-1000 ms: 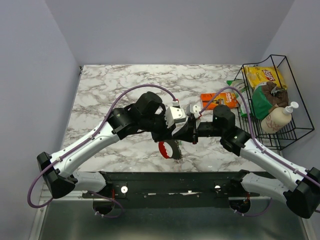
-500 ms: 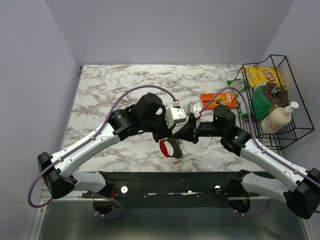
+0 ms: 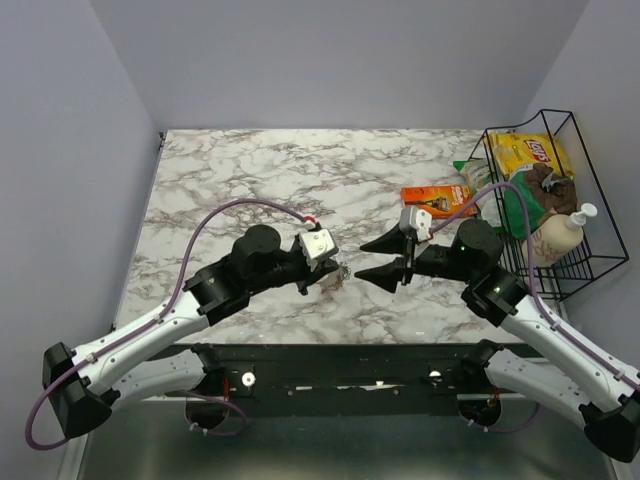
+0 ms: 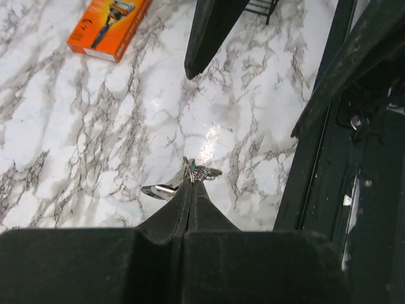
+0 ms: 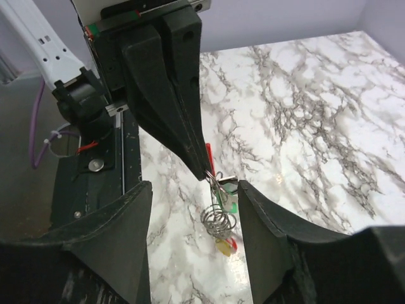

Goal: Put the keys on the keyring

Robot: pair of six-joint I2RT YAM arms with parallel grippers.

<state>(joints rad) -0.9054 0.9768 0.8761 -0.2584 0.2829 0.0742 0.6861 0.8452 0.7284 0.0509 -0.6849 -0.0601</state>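
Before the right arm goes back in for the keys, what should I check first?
1. Left gripper shut on the keyring: ok.
2. Keys bunched with the keyring, hanging below the left fingertips: ok.
3. Right gripper open and holding nothing: ok.
4. Right gripper facing the keyring, with the bunch between its fingers in the wrist view: ok.
5. Every key threaded on the keyring: cannot tell.
6. Orange packet apart from both grippers: ok.
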